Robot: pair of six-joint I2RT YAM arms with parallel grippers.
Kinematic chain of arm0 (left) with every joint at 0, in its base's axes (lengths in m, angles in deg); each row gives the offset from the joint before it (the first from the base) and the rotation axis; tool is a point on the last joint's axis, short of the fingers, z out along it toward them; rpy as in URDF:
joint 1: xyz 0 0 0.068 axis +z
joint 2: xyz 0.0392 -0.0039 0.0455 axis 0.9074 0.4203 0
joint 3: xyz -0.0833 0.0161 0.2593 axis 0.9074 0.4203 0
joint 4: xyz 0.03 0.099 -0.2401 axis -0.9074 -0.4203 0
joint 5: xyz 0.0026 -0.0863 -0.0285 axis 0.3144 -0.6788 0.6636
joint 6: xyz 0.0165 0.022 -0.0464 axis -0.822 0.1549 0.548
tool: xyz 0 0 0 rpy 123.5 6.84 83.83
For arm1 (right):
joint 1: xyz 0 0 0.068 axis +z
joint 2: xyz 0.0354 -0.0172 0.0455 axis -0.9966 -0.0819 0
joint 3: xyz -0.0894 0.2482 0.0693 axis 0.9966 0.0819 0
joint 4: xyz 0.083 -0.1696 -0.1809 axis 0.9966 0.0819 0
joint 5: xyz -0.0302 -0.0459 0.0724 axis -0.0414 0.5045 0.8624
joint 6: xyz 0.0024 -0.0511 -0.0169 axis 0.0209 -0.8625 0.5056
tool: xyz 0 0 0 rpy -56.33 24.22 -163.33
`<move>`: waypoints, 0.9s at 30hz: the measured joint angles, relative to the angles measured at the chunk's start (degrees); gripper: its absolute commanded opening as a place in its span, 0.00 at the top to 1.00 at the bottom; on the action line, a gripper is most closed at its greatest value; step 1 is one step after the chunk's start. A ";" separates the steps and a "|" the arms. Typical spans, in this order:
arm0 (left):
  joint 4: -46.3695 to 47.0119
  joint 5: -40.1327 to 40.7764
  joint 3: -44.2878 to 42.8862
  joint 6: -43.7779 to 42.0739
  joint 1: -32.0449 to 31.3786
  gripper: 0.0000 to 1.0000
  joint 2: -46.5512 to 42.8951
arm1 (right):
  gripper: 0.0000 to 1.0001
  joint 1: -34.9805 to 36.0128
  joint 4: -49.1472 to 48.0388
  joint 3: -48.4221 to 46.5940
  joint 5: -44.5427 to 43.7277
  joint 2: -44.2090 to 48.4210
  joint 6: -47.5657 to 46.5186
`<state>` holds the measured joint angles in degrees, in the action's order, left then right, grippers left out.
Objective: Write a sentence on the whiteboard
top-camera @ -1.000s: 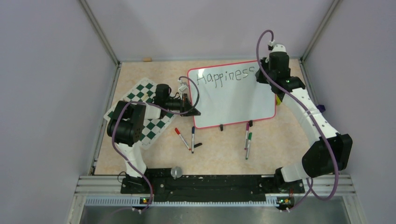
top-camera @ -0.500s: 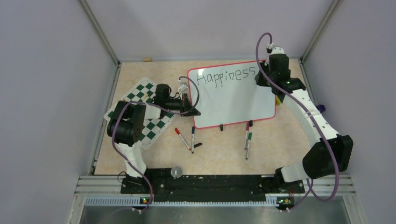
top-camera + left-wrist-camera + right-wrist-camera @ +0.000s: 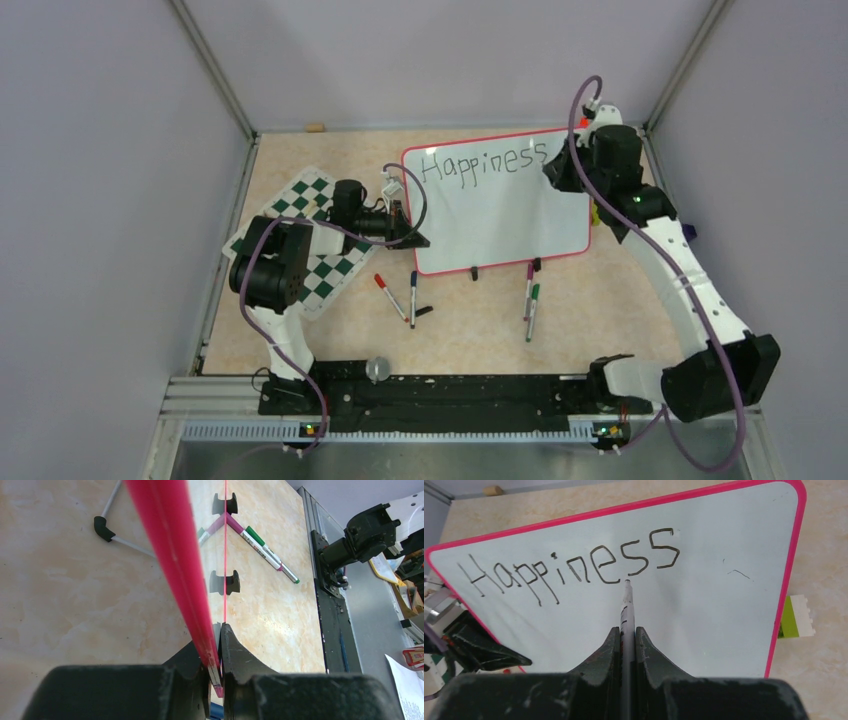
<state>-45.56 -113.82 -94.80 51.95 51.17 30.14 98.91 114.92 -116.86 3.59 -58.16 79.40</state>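
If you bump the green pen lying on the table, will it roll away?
Probably a bit: the slim, round green-capped marker lies on a smooth flat beige tabletop. The pink-capped marker right beside it might block it on that side. It looks light, so easy to shove.

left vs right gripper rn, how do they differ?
1. The left gripper is clamped on the whiteboard frame's left edge; the right gripper is clamped on a marker.
2. The left gripper comes in from the board's side; the right gripper is over its far right corner, marker aimed at the writing.
Shared: both are black and shut on something.
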 measured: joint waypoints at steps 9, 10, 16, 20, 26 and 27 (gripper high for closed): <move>0.28 -0.02 0.07 0.20 0.00 1.00 0.00 | 1.00 0.00 -3.23 4.85 4.24 7.30 1.70; 0.28 -0.02 0.07 0.20 0.00 1.00 0.00 | 1.00 0.00 -3.52 5.57 4.52 7.30 1.75; 0.35 -0.11 0.07 0.22 0.00 1.00 0.11 | 1.00 0.00 -4.63 10.32 6.03 8.39 2.23; 0.63 -0.09 0.17 0.35 0.00 1.00 0.11 | 1.00 0.00 -5.57 11.41 6.32 10.10 2.23; 1.20 -0.07 0.42 0.59 0.00 1.00 0.11 | 1.00 0.00 -6.73 11.41 6.56 10.91 2.23; 1.18 -0.07 0.42 0.57 0.00 1.00 0.11 | 1.00 0.11 -6.71 11.41 6.51 10.91 2.23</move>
<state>-44.38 -113.88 -94.39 52.52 51.17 30.25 99.02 108.21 -105.45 10.10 -47.25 81.63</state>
